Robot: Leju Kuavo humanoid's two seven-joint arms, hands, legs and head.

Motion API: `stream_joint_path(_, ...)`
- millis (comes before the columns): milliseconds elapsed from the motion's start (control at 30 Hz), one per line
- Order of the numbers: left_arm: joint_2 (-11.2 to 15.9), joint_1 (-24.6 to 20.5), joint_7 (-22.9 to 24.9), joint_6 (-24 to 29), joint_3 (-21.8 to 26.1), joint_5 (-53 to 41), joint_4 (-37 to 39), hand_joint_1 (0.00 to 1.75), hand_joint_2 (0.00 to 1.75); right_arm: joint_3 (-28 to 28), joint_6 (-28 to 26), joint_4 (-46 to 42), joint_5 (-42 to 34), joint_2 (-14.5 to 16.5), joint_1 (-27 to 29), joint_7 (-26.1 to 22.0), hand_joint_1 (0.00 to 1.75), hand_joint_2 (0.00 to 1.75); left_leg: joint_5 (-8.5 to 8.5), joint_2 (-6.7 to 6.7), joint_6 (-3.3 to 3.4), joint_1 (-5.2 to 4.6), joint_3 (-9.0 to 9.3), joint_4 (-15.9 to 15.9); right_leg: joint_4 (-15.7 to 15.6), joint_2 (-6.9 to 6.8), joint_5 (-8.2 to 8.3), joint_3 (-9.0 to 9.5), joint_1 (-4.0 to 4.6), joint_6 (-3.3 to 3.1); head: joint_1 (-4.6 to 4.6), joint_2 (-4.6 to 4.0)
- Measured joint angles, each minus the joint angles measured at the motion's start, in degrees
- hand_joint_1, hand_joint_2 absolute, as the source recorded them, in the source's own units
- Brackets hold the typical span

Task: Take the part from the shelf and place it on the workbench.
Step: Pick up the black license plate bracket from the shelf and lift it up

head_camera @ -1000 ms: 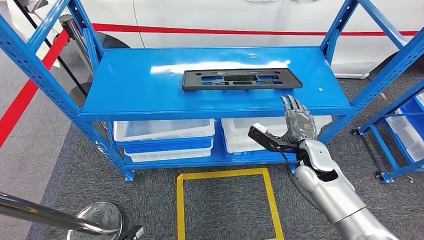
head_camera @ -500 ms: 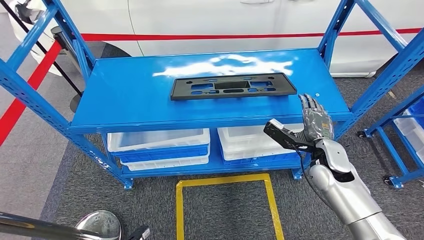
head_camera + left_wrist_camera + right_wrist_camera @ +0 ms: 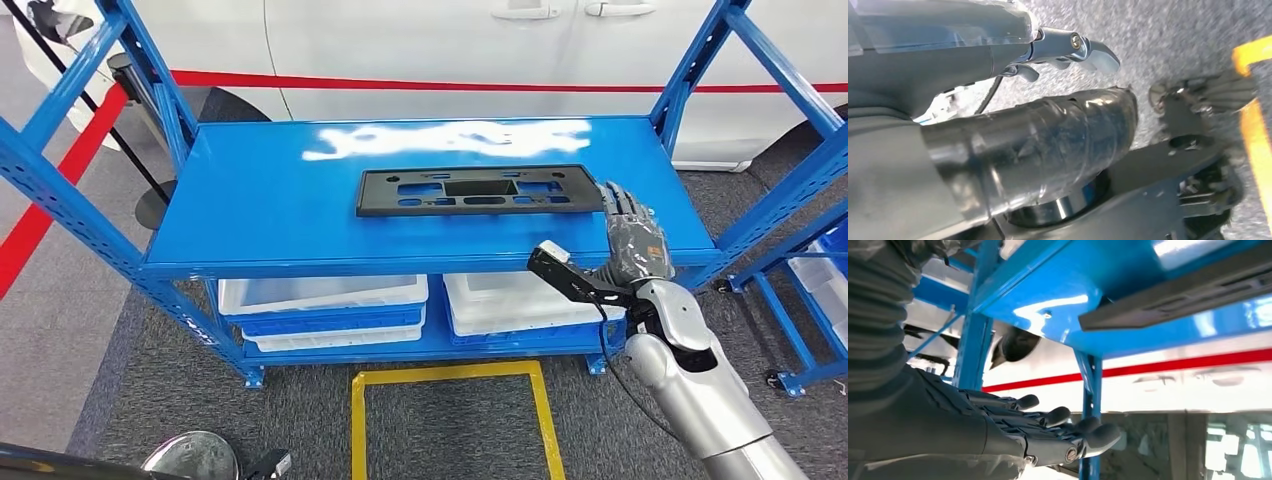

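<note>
Right hand near the part on the shelf
Black part [image 3: 480,189] lies mid-frame on the blue shelf [image 3: 260,200]; right hand [image 3: 632,237] beside it, fingers spread, empty; white bins [image 3: 322,295] below, contents unclear

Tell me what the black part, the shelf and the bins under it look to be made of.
Part: likely moulded plastic, matte black, thin with cut-outs. Shelf: painted metal, it seems; glossy blue with bright glare and perforated uprights. Bins: probably plastic, whitish and translucent, stacked with blue ones.
</note>
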Motion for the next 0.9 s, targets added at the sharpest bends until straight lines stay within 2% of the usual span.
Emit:
stream_joint_path(33, 0.0, 0.0, 0.0, 0.0, 0.0, 0.0, 0.0, 0.00, 0.00, 0.2, 0.1, 0.0, 0.2, 0.3, 0.1, 0.0, 0.00, 1.75, -0.30, -0.02, 0.01, 0.00, 0.29, 0.1, 3.1, -0.01, -0.55, -2.12, -0.19, 0.26, -0.01, 0.00)
stream_joint_path(67, 0.0, 0.0, 0.0, 0.0, 0.0, 0.0, 0.0, 0.00, 0.00, 0.4, 0.2, 0.0, 0.3, 0.7, 0.2, 0.0, 0.00, 1.75, -0.67, -0.05, -0.06, 0.01, 0.66, 0.2, 4.3, -0.04, 0.11, -3.37, -0.38, 0.47, -0.01, 0.00)
stream_joint_path(100, -0.1, 0.0, 0.0, 0.0, 0.0, 0.0, 0.0, 0.00, 0.00, 0.7, 0.3, 0.0, 0.3, 1.0, 0.2, 0.0, 0.00, 1.75, -1.11, -0.09, -0.18, 0.05, 1.12, 0.3, 3.2, -0.08, 2.00, -3.50, -0.55, 0.63, -0.01, 0.00)
stream_joint_path(167, -0.2, 0.0, 0.0, -0.1, 0.0, 0.0, 0.0, 0.00, 0.00, 1.1, 0.4, 0.0, 0.4, 1.6, 0.1, 0.0, 0.00, 1.75, -2.13, -0.22, -0.66, 0.14, 2.01, 0.7, -3.6, -0.16, 7.09, -1.17, -0.83, 0.75, 0.00, 0.00)
stream_joint_path(200, -0.3, 0.0, 0.0, -0.1, 0.0, 0.0, 0.0, 0.00, 0.00, 1.4, 0.5, 0.0, 0.4, 1.9, -0.1, 0.0, 0.00, 1.75, -2.60, -0.28, -1.01, 0.09, 2.24, 0.9, -6.8, -0.15, 8.61, 0.15, -0.76, 0.66, 0.03, 0.00)
stream_joint_path(233, -0.3, 0.0, 0.0, -0.1, 0.0, 0.0, 0.0, 0.00, 0.00, 1.6, 0.5, 0.0, 0.5, 2.1, -0.2, 0.0, 0.00, 1.75, -2.91, -0.35, -1.37, 0.03, 2.24, 1.1, -8.9, -0.14, 9.13, 1.02, -0.67, 0.43, 0.04, 0.00)
stream_joint_path(300, -0.3, -0.1, 0.0, -0.1, 0.0, 0.0, 0.0, 0.00, 0.00, 2.1, 0.6, 0.1, 0.6, 2.7, -0.3, 0.0, 0.00, 1.75, -3.16, -0.38, -1.98, -0.10, 2.05, 1.3, -9.9, -0.07, 8.52, 1.41, -0.35, -0.16, 0.05, 0.00)
stream_joint_path(367, -0.3, -0.1, -0.1, -0.1, -0.1, 0.0, 0.0, 0.00, 0.00, 2.5, 0.6, 0.0, 0.7, 3.4, -0.5, 0.0, 0.00, 1.75, -3.68, -0.27, -2.59, 0.00, 2.10, 1.5, -10.2, -0.04, 8.14, 1.75, -0.45, -0.89, 0.03, 0.00)
stream_joint_path(400, -0.2, -0.1, -0.2, -0.1, -0.1, 0.0, 0.0, 0.00, 0.00, 2.7, 0.6, 0.1, 0.7, 3.7, -0.7, 0.0, 0.00, 1.75, -4.40, -0.17, -2.90, 0.06, 1.74, 2.7, -10.4, -0.08, 7.96, 2.13, -0.54, -1.29, -0.01, 0.00)
stream_joint_path(433, -0.2, -0.1, -0.2, -0.1, -0.2, 0.0, 0.0, 0.00, 0.00, 2.9, 0.6, 0.1, 0.7, 4.0, -0.9, 0.0, 0.00, 1.75, -5.53, -0.10, -3.16, 0.12, 0.70, 5.0, -10.6, -0.17, 7.79, 2.54, -0.62, -1.68, -0.03, 0.00)
stream_joint_path(467, -0.2, -0.2, -0.2, -0.2, -0.2, 0.0, 0.0, 0.00, 0.00, 3.0, 0.6, 0.2, 0.7, 4.3, -1.0, 0.0, 0.00, 1.75, -6.92, -0.02, -3.33, 0.19, -1.08, 8.5, -10.7, -0.25, 7.58, 2.85, -0.57, -2.01, -0.07, 0.00)
stream_joint_path(533, -0.2, -0.1, -0.2, -0.3, -0.3, 0.0, 0.0, 0.00, 0.00, 3.5, 0.6, 0.5, 0.8, 4.9, -1.2, 0.0, 0.00, 1.75, -9.19, 0.01, -3.53, 0.24, -5.66, 16.0, -10.7, -0.30, 7.16, 3.26, -0.36, -2.43, -0.09, 0.00)
stream_joint_path(567, -0.2, -0.1, -0.2, -0.3, -0.3, 0.0, 0.0, 0.00, 0.00, 3.8, 0.6, 0.7, 0.8, 5.3, -1.2, -0.1, 0.00, 1.75, -9.00, 0.01, -3.52, 0.25, -7.22, 17.8, -10.7, -0.23, 6.91, 3.55, -0.23, -2.52, -0.10, 0.00)
stream_joint_path(600, -0.2, 0.0, -0.2, -0.3, -0.3, 0.0, 0.0, 0.00, 0.00, 4.1, 0.6, 0.9, 0.8, 5.6, -1.2, -0.1, 0.00, 1.75, -7.58, 0.01, -3.39, 0.24, -7.75, 17.5, -10.7, -0.13, 6.62, 3.96, -0.11, -2.52, -0.10, 0.00)
stream_joint_path(633, -0.2, 0.0, -0.2, -0.3, -0.3, 0.0, 0.0, 0.00, 0.00, 4.3, 0.6, 1.0, 0.8, 5.9, -1.2, -0.2, 0.00, 1.75, -5.10, 0.01, -3.15, 0.20, -7.12, 14.9, -10.7, -0.05, 6.27, 4.49, -0.02, -2.46, -0.10, 0.00)
stream_joint_path(667, -0.2, 0.0, -0.2, -0.3, -0.3, 0.0, 0.0, 0.00, 0.00, 4.4, 0.6, 1.1, 0.8, 6.1, -1.2, -0.2, 0.00, 1.75, -2.34, 0.03, -2.76, 0.11, -5.84, 11.0, -10.7, 0.01, 5.87, 5.05, 0.05, -2.35, -0.09, 0.00)
stream_joint_path(700, -0.1, 0.1, -0.2, -0.3, -0.3, 0.0, 0.1, 0.00, 0.00, 4.6, 0.6, 1.2, 0.8, 6.3, -1.3, -0.2, 0.00, 1.75, -0.33, 0.05, -2.36, -0.09, -4.47, 7.5, -10.7, 0.03, 5.52, 5.44, 0.16, -2.17, -0.04, 0.00)
stream_joint_path(733, -0.1, 0.0, -0.2, -0.3, -0.3, 0.0, 0.1, 0.00, 0.00, 4.7, 0.6, 1.3, 0.8, 6.4, -1.3, -0.2, 0.00, 1.75, 0.72, 0.06, -1.98, -0.29, -3.35, 4.8, -10.6, 0.04, 5.27, 5.60, 0.22, -1.95, -0.04, 0.00)
stream_joint_path(800, 0.0, 0.0, -0.3, -0.3, -0.3, 0.0, 0.2, 0.00, 0.00, 4.8, 0.6, 1.5, 0.9, 6.5, -1.4, -0.2, 0.00, 1.75, 0.45, 0.02, -1.49, -0.61, -2.54, 3.0, -10.7, 0.04, 5.13, 5.42, 0.26, -1.41, 0.02, 0.00)
stream_joint_path(900, -0.1, 0.1, -0.3, -0.3, -0.4, 0.0, 0.2, 0.00, 0.00, 5.0, 0.5, 1.6, 0.9, 6.6, -1.6, -0.2, 0.00, 1.75, 0.19, 0.02, -0.84, -0.19, -1.57, 1.4, -10.2, 0.01, 4.41, 5.33, 0.30, -0.56, 0.09, 0.00)
